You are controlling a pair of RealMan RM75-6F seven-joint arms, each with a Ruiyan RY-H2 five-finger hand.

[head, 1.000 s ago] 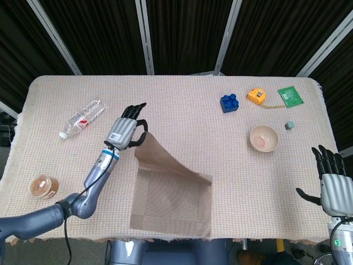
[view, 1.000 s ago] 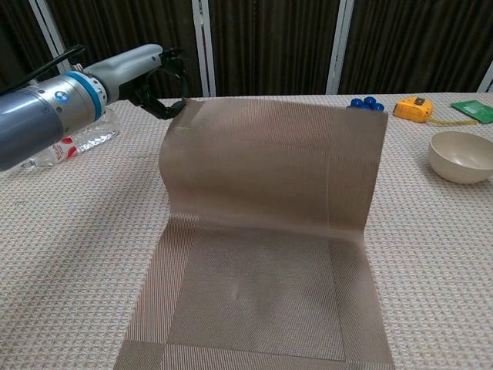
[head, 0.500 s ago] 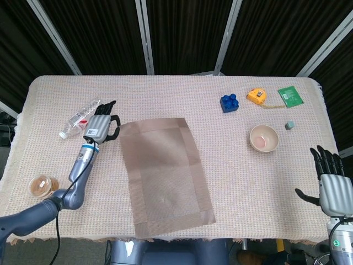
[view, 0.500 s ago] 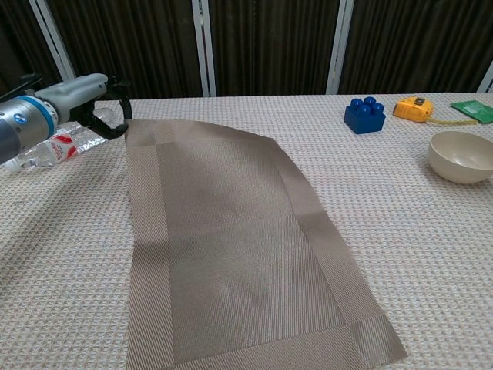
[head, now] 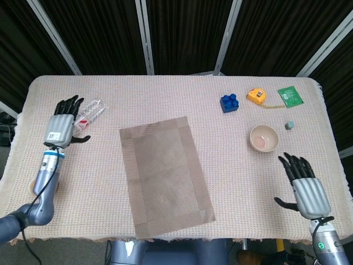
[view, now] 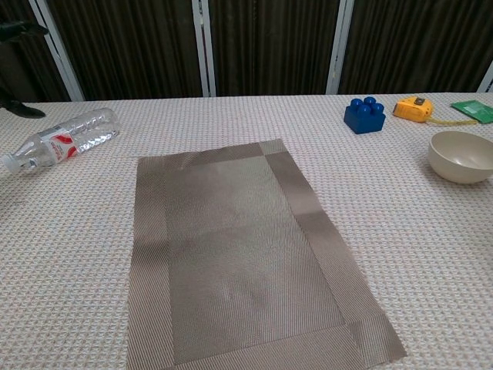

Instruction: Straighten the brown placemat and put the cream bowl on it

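One clear plastic bottle lies near the tabletop's left edge, while one blue block, one yellow tape measure, one green card and one small grey piece cluster toward the far right corner. The single brown placemat lies flat at the middle of the near edge, slightly askew, with the one cream bowl well to its right on bare cloth. The left hand, fingers spread and holding nothing, hovers beside the bottle, well left of the placemat; the right hand, equally released, hovers near the bowl at the near right corner.
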